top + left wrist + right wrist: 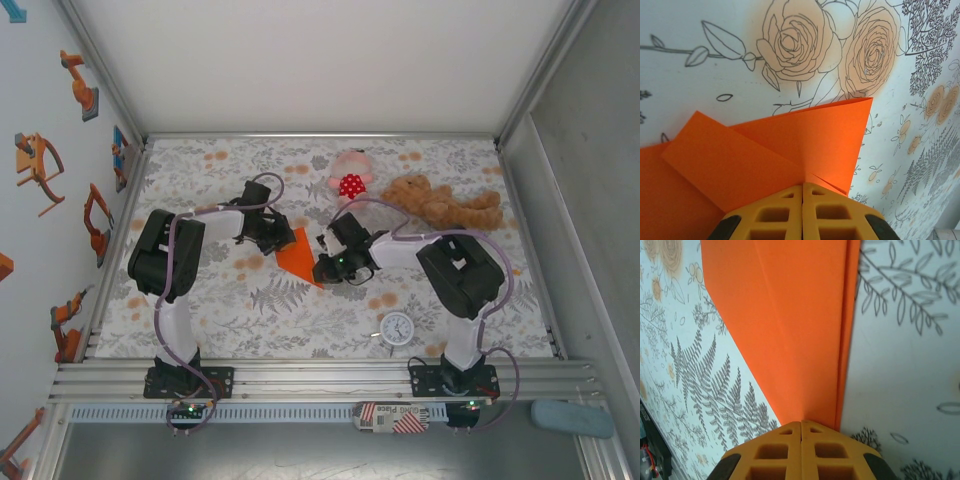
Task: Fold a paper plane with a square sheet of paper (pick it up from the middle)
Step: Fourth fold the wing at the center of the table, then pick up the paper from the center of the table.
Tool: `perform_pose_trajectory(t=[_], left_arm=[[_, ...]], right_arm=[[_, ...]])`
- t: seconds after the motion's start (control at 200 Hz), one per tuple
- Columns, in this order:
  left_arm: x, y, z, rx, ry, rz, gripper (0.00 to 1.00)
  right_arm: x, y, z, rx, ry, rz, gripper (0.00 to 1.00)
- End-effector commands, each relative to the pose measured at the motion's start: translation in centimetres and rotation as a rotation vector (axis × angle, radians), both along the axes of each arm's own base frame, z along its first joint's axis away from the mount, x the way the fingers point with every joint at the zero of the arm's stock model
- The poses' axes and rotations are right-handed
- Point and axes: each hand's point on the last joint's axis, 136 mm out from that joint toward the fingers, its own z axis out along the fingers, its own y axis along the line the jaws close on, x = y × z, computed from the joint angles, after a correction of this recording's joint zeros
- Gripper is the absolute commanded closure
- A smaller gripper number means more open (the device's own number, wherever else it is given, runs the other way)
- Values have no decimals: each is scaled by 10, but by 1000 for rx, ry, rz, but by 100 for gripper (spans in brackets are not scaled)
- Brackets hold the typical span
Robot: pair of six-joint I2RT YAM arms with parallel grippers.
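Note:
The orange paper point(300, 258) lies mid-table as a folded wedge, its point toward the near edge. My left gripper point(278, 238) sits at the wedge's left edge. In the left wrist view its jaws point(802, 186) are closed, and the paper point(805, 145) spreads out from their tip with a folded flap rising to the right. My right gripper point(325, 268) is at the wedge's near right tip. Seen from the right wrist, its jaws point(801, 422) are closed where the layered paper point(790, 315) narrows into them.
A pink plush with a red spotted body point(350, 178) and a brown teddy bear point(445, 203) lie at the back. A small white clock point(397, 328) sits near the front right. The floral cloth point(200, 310) covers the table.

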Motion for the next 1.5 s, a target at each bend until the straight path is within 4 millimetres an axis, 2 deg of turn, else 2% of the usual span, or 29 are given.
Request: perform_pose_trajectory(t=[0.0, 0.15, 0.285, 0.396, 0.511, 0.566, 0.651, 0.721, 0.791, 0.891, 0.941, 1.042, 1.252, 1.497], left_arm=[[-32, 43, -57, 232, 141, 27, 92], [-31, 42, -55, 228, 137, 24, 92], [-30, 41, -53, 219, 129, 20, 92], [-28, 37, -50, 205, 121, 13, 92], [-23, 27, -40, 160, 99, -4, 92], [-16, 16, -26, 116, 67, -11, 91], [-2, -1, 9, 35, -10, -15, 88], [9, -13, 41, -42, -82, -7, 83], [15, -17, 68, -94, -144, 16, 74], [17, -9, 95, -113, -220, 55, 59], [16, -1, 99, -110, -239, 82, 53], [12, 19, 107, -118, -275, 140, 46], [-2, 56, 103, -109, -298, 239, 38], [-8, 64, 95, -119, -270, 266, 34]], right_arm=[[-37, -31, -22, -107, 115, 15, 99], [-51, -45, -28, -132, 126, 15, 99], [-55, -52, -25, -146, 111, 17, 99], [-52, -54, -16, -141, 75, 12, 99], [-38, -49, 5, -104, -3, -19, 99], [-28, -42, 20, -57, -52, -41, 97], [-8, -32, 44, -2, -128, -100, 94], [9, -24, 58, 41, -171, -140, 89], [23, -16, 65, 76, -192, -179, 84], [39, -7, 67, 95, -199, -203, 78], [46, -3, 67, 106, -203, -205, 73], [57, 4, 65, 124, -212, -210, 67], [80, 11, 47, 115, -193, -227, 63], [91, 22, 30, 105, -172, -184, 68]])
